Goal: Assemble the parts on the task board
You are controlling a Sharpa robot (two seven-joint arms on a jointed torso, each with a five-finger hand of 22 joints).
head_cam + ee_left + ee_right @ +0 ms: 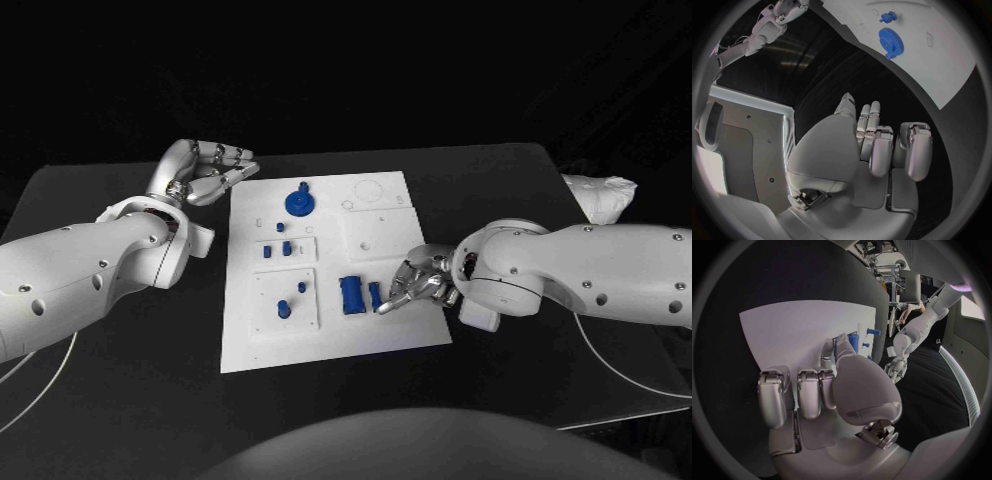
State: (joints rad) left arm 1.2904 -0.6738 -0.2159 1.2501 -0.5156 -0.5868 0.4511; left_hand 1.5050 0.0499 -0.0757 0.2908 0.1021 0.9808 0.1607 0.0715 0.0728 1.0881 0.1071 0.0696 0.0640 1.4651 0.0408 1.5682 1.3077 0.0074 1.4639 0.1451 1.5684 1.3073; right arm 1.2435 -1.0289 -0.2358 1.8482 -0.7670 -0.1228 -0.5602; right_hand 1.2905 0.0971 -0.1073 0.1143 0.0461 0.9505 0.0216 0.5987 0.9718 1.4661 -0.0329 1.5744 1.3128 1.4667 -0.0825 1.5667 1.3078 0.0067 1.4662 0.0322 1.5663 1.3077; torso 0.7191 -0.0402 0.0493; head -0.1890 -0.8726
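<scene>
A black bench (130, 400) carries the white task board (325, 340), which lies near the middle with bare dark surface open all round it, widest toward 6 o'clock and along the 9 o'clock side below the left arm.

On the board, a blue gear (299, 204) sits toward 12 o'clock. Small blue pegs (287, 247) stand in a raised plate near the centre, and further small blue pieces (284, 308) sit in a second plate toward 7 o'clock. A blue block (351, 294) stands at about 5 o'clock of centre, with a slim blue peg (375, 294) just beside it.

The left hand (214, 170) is held above the bench off the board's 10 o'clock corner, close to that edge; its fingers (876, 145) are curled in and lie side by side with nothing in them.

The right hand (415, 284) is over the board's 3 o'clock edge, its fingers (811, 392) bent downward and close together, the tips beside the slim blue peg. Whether they touch or pinch it I cannot tell.
</scene>
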